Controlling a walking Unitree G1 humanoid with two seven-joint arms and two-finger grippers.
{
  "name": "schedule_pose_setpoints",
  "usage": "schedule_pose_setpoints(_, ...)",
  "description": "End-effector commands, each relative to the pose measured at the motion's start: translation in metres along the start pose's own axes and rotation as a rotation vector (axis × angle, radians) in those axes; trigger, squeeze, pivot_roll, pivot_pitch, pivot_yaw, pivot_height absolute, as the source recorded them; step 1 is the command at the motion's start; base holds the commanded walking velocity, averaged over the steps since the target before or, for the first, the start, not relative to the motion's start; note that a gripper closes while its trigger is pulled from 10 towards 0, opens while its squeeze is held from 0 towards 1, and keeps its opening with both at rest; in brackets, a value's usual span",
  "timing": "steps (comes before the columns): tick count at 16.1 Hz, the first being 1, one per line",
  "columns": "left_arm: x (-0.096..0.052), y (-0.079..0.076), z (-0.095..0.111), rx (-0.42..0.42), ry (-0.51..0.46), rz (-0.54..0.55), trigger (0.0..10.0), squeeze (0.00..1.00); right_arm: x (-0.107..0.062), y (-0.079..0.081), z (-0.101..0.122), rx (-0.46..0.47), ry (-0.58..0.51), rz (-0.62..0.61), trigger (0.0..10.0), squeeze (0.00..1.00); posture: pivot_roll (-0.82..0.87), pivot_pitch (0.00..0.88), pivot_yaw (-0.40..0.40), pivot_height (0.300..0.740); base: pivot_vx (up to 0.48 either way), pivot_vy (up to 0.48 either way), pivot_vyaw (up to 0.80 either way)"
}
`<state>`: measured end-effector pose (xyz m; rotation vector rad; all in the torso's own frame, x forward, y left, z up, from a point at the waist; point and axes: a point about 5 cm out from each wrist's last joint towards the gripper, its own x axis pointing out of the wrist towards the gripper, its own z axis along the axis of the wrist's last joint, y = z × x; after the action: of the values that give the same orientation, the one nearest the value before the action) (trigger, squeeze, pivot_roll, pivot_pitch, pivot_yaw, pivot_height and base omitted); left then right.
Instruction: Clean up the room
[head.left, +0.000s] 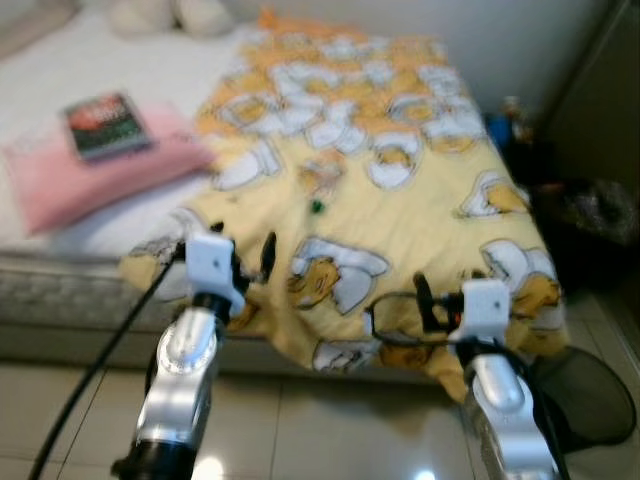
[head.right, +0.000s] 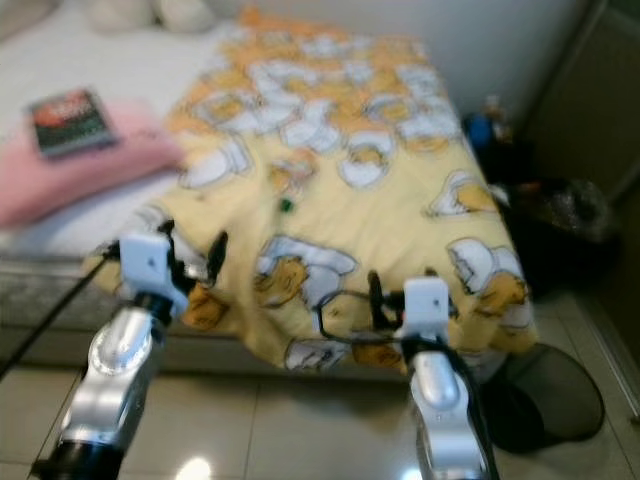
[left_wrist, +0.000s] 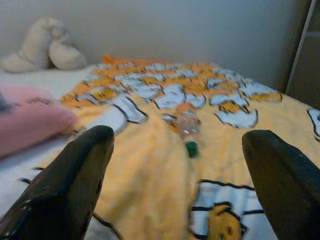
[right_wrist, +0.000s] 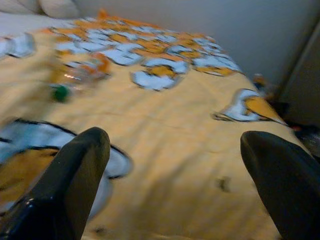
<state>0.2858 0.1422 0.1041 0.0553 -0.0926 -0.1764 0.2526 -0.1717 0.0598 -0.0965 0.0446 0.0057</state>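
Both grippers, left (left_wrist: 177, 185) and right (right_wrist: 175, 185), are hovering with fingers spread over the yellow cartoon-print blanket (head.left: 400, 200), where a clear green-capped plastic bottle (left_wrist: 188, 131) is lying mid-bed

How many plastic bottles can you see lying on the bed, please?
1. A clear bottle with a green cap lies on the yellow blanket, mid-bed, ahead of both grippers. Folds could hide others.
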Motion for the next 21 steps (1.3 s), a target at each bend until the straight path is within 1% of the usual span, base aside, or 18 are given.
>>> schedule_pose_setpoints(1, 0.001, -0.002, -0.003, 0.042, 0.025, 0.003, 10.0, 0.0, 0.002, -0.002, 0.001, -0.01, -0.001, -0.009, 10.0, 0.0, 0.02, 0.0, -0.012, 0.727, 0.0, 0.0, 0.0)
schedule_pose_setpoints(2, -0.001, -0.004, -0.002, -0.028, 0.001, -0.014, 10.0, 1.0, 0.002, -0.001, 0.001, -0.011, -0.002, -0.009, 10.0, 0.0, 0.02, 0.0, -0.012, 0.727, 0.0, 0.0, 0.0)
schedule_pose_setpoints(3, -0.001, -0.004, -0.007, -0.029, 0.042, -0.005, 10.0, 1.0, 0.006, 0.0, -0.001, -0.037, 0.028, -0.007, 10.0, 0.0, 0.02, 0.0, -0.012, 0.727, 0.0, 0.0, 0.0)
schedule_pose_setpoints(5, -0.001, -0.004, -0.009, -0.032, 0.054, -0.005, 10.0, 1.0, 0.008, -0.002, -0.001, -0.025, 0.027, -0.012, 10.0, 0.0, 0.02, 0.0, -0.015, 0.727, 0.0, 0.0, 0.0)
schedule_pose_setpoints(6, -0.001, -0.007, -0.012, -0.039, 0.068, -0.037, 10.0, 1.0, 0.009, -0.005, 0.0, -0.028, 0.02, -0.019, 10.0, 0.0, 0.02, 0.0, -0.016, 0.727, 0.0, 0.0, 0.0)
schedule_pose_setpoints(7, -0.001, -0.008, -0.013, -0.034, 0.08, -0.036, 10.0, 1.0, 0.009, -0.006, 0.0, -0.026, 0.018, -0.019, 10.0, 0.0, 0.02, 0.0, -0.016, 0.727, 0.0, 0.0, 0.0)
schedule_pose_setpoints(8, 0.0, -0.011, -0.014, 0.013, 0.08, -0.062, 10.0, 1.0, 0.009, -0.006, 0.001, -0.029, 0.009, -0.014, 10.0, 0.0, 0.02, 0.0, -0.015, 0.727, 0.0, 0.0, 0.0)
schedule_pose_setpoints(9, 0.003, -0.01, -0.012, -0.016, 0.062, -0.065, 10.0, 0.0, 0.01, -0.005, 0.002, -0.034, 0.001, -0.014, 10.0, 0.0, 0.02, 0.0, -0.013, 0.727, 0.255, 0.0, 0.0)
schedule_pose_setpoints(10, 0.006, -0.009, -0.013, 0.01, 0.068, -0.059, 10.0, 0.0, 0.011, -0.004, 0.002, -0.031, 0.0, -0.004, 10.0, 0.0, 0.02, 0.0, -0.012, 0.727, 0.48, 0.0, 0.0)
schedule_pose_setpoints(11, 0.009, -0.008, -0.015, 0.008, 0.086, -0.052, 10.0, 0.0, 0.012, 0.0, 0.0, -0.043, 0.019, 0.015, 10.0, 0.0, 0.02, 0.0, -0.01, 0.727, 0.48, 0.0, -0.8)
schedule_pose_setpoints(15, 0.012, -0.009, -0.014, -0.034, 0.086, -0.038, 10.0, 0.0, 0.012, -0.002, -0.002, -0.042, 0.026, 0.008, 10.0, 0.0, 0.01, 0.0, -0.009, 0.727, 0.48, 0.0, -0.73)
schedule_pose_setpoints(16, 0.014, -0.007, -0.014, -0.046, 0.086, -0.018, 10.0, 0.0, 0.013, -0.004, -0.005, -0.046, 0.038, -0.001, 10.0, 0.0, 0.01, 0.0, -0.009, 0.727, 0.48, 0.0, -0.73)
schedule_pose_setpoints(17, 0.016, -0.006, -0.014, -0.052, 0.081, 0.008, 10.0, 0.0, 0.013, -0.004, -0.005, -0.048, 0.03, 0.0, 10.0, 0.0, 0.01, 0.0, -0.013, 0.727, 0.48, 0.0, 0.0)
schedule_pose_setpoints(21, 0.021, 0.008, -0.013, -0.112, 0.086, 0.121, 10.0, 0.0, 0.013, 0.002, -0.003, -0.045, 0.021, 0.022, 10.0, 0.0, 0.01, 0.0, -0.017, 0.727, 0.48, 0.0, 0.0)
